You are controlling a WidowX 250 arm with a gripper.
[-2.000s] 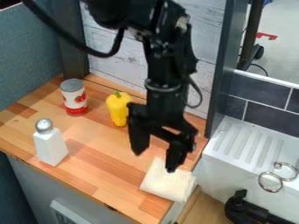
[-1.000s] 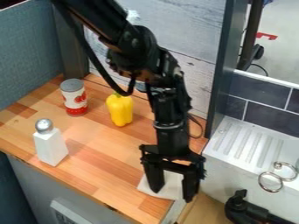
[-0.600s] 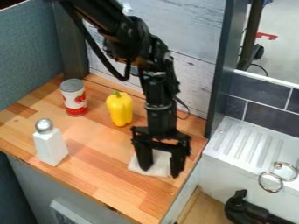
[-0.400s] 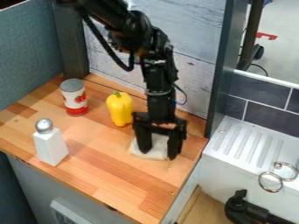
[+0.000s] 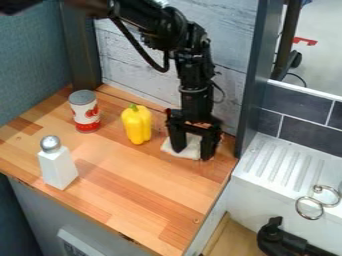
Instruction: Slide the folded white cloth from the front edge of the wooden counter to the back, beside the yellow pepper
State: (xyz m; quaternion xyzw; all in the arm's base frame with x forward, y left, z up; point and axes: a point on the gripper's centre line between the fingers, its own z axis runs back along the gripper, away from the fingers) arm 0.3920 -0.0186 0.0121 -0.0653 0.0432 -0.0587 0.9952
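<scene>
The pincer point(image 5: 192, 154) stands released, fingers apart, with the white cloth point(image 5: 190, 146) between them on the bench point(image 5: 127, 195). Cloth handling seems in hand; the next move calls for clearance from the yellow pepper point(image 5: 137, 125) beside the pincer.

Bright, diffuse light; soft glare on countertop point(image 5: 110, 162)
</scene>
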